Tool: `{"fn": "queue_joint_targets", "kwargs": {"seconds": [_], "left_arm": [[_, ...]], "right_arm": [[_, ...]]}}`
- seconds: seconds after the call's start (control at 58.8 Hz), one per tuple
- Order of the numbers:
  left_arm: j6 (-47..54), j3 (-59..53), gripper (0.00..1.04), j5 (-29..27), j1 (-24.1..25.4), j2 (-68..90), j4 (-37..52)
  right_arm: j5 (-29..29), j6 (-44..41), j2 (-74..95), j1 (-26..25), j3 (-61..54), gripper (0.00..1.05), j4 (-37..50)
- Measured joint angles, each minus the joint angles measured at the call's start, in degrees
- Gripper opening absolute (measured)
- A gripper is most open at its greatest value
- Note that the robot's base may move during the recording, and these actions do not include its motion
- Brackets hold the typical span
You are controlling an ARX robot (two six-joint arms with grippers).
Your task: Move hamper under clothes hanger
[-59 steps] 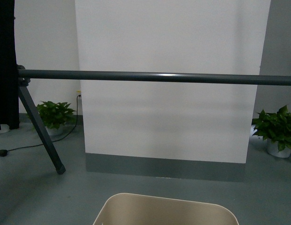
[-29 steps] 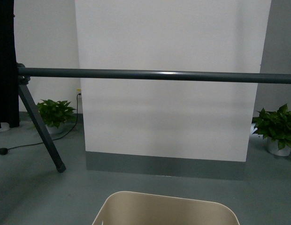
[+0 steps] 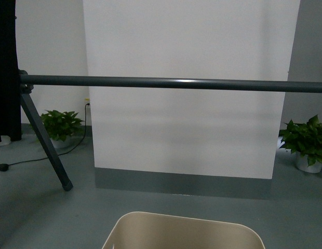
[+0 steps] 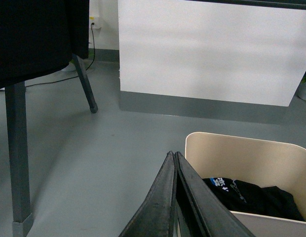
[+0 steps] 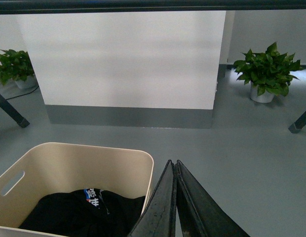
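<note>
Pressed flat together, empty, both pairs of fingers flank the beige smooth plastic hamper: left gripper and right gripper just outside its walls. I'd push it evenly, both sides, toward the dark grey metal clothes hanger, short of whose bar it stands. Its rim is rounded; black clothing lies inside.
</note>
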Motion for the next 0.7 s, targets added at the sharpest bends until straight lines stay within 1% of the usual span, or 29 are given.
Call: {"fn": "queue_joint_targets", "kwargs": {"seconds": [0.408,0.459,0.493,0.527,0.561,0.697], "left_arm": [[0.0,0.0,0.03,0.0,0.0,-6.2,-6.2],[0.0,0.0,0.03,0.0,0.0,-10.5,-12.2],[0.0,0.0,0.03,0.0,0.0,-13.5,-15.2],[0.0,0.0,0.03,0.0,0.0,-14.9,-15.7],[0.0,0.0,0.03,0.0,0.0,-15.5,-16.0],[0.0,0.0,0.03,0.0,0.0,-15.8,-16.2]], "right_arm": [[0.0,0.0,-6.5,0.0,0.0,0.02,-6.5],[0.0,0.0,-7.4,0.0,0.0,0.02,-7.3],[0.0,0.0,-9.4,0.0,0.1,0.02,-9.9],[0.0,0.0,-12.5,0.0,0.0,0.02,-14.3],[-0.1,0.0,-14.5,0.0,0.0,0.02,-16.4],[-0.2,0.0,-16.9,0.0,0.0,0.02,-17.2]]}}
